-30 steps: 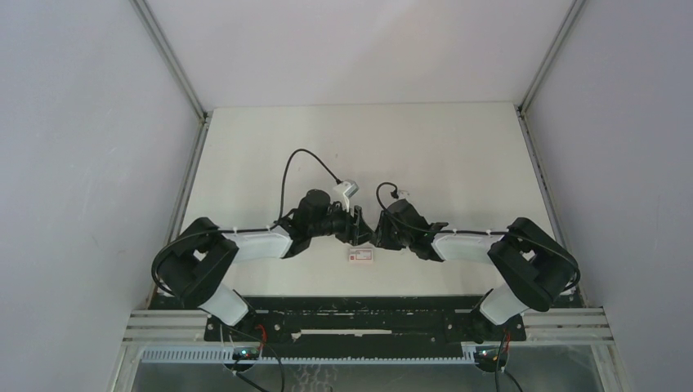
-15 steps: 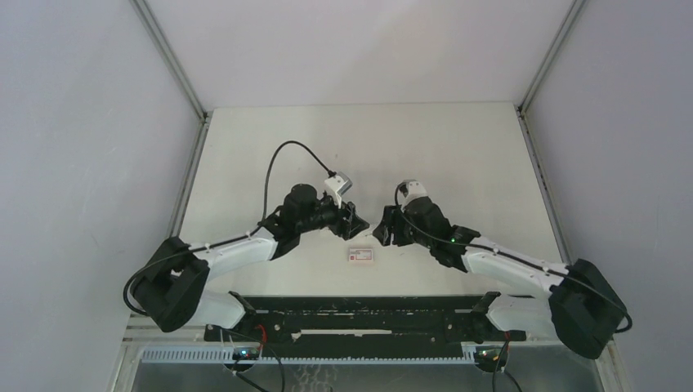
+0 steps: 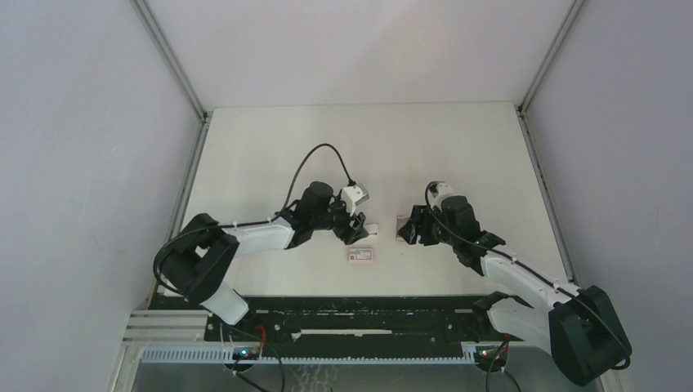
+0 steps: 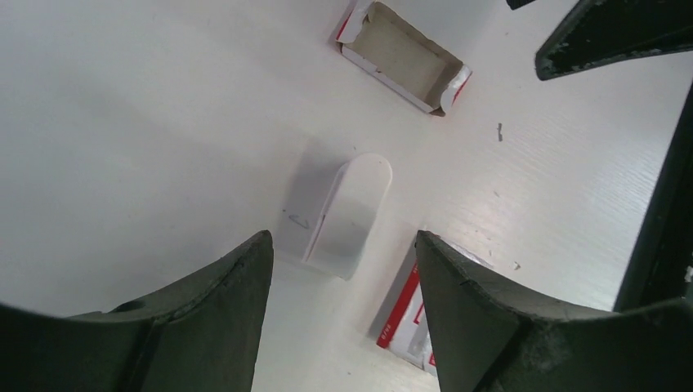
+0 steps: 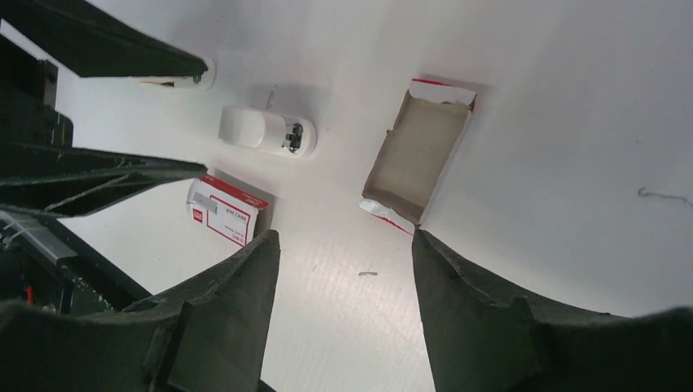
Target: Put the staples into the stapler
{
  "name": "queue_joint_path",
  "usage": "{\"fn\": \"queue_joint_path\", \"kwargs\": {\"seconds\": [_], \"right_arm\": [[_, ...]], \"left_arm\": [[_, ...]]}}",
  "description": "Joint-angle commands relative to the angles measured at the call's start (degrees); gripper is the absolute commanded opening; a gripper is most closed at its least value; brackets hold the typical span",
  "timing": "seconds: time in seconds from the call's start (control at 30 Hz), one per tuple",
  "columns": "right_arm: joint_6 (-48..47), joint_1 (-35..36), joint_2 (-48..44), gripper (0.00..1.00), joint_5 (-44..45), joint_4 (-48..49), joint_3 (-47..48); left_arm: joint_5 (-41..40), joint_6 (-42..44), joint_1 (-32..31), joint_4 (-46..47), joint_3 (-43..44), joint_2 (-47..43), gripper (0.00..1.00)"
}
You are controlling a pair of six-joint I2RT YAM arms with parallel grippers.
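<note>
Left claw [image 4: 343, 245] and right claw [image 5: 343, 237] are hanging apart, holding nothing. Below them the stapler [image 5: 266, 131] is lying near an empty-looking tray [image 5: 418, 155]; no staples are showing, suggesting loading is finishing.

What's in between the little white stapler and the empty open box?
Nothing: only bare table lies between the stapler and the open box. The right wrist view shows it best.

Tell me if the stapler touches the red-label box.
Apart. The right wrist view shows a clear gap of bare white surface between the stapler and the red-label box lying just nearer the arms.
</note>
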Motion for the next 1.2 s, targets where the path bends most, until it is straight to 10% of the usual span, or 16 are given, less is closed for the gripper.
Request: {"fn": "queue_joint_path", "kwargs": {"seconds": [0.0,0.5,0.8,1.07,1.17], "right_arm": [[-1.30,-2.38,-1.04,0.61,-6.60,4.85,-0.97],[-0.90,-5.31,-0.46,0.61,-10.72,7.20,-2.76],[-0.57,-6.64,-2.60,0.60,-11.21,7.12,-3.68],[-0.43,-8.02,-3.93,0.60,-11.50,6.55,-4.18],[-0.37,-8.24,-4.29,0.60,-11.51,6.49,-4.31]], "left_arm": [[0.17,4.01,-0.33,0.09,5.06,3.57,0.69],[-1.66,5.50,-2.44,-6.55,9.39,10.75,0.66],[-9.70,3.68,-5.47,-5.90,7.74,9.60,0.34],[-12.51,0.01,-6.65,-5.81,6.15,9.51,0.54],[-12.23,-0.21,-6.81,-5.06,5.71,9.95,0.47]]}}
